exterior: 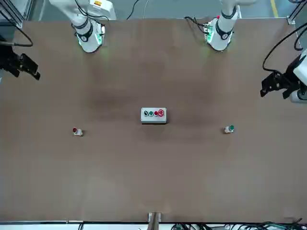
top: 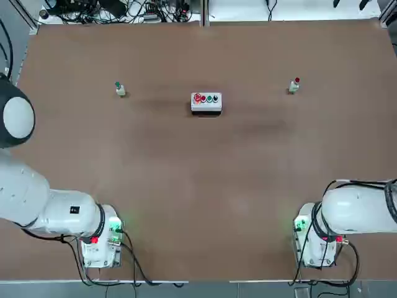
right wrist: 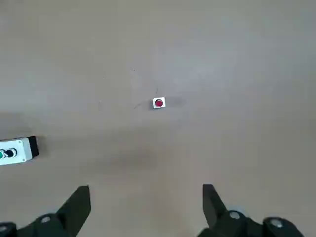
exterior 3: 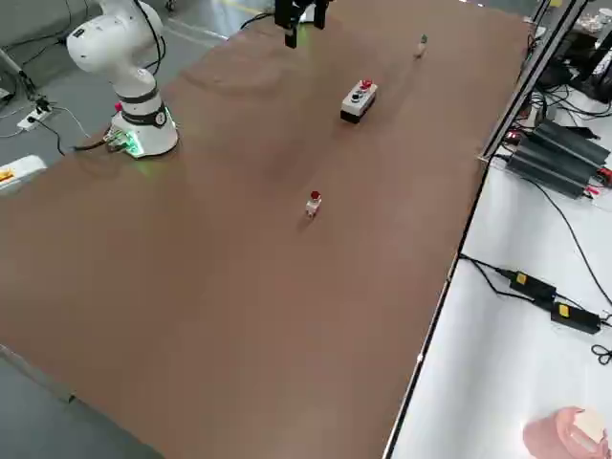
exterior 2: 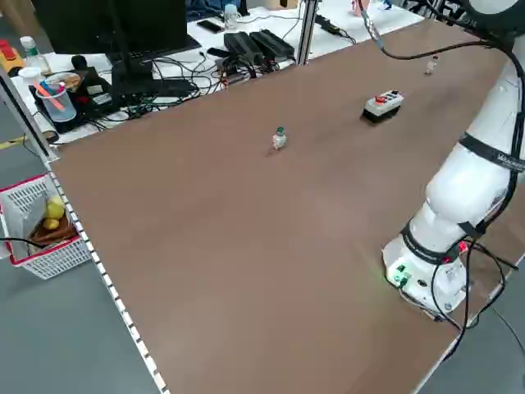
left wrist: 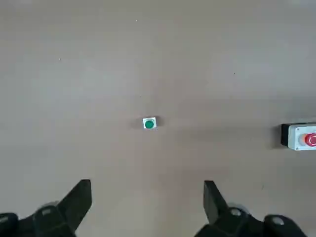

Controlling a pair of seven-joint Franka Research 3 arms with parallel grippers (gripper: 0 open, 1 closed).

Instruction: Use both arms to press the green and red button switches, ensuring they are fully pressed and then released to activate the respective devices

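Nothing is pressed yet: the left gripper [left wrist: 147,207] and right gripper [right wrist: 146,210], fingers spread wide and empty, hang high over the green button switch [top: 120,89] and red button switch [top: 294,85], flanking the white button box [top: 206,102]; next, I judge, each descends onto its cap.

You're in a robotics lab, not a home or shop. Two white arms [top: 56,208] [top: 353,214] are bolted at one edge of a broad brown worktop [top: 205,180], base lights glowing green. Past its far edge you see a white bench strewn with black cables [exterior 2: 176,78], power bricks [exterior 2: 258,43] and a dark monitor [exterior 2: 115,25]. Aluminium frame posts [exterior 2: 305,29] rise beside it. A white basket with a red rim sits on the grey floor [exterior 2: 49,328].
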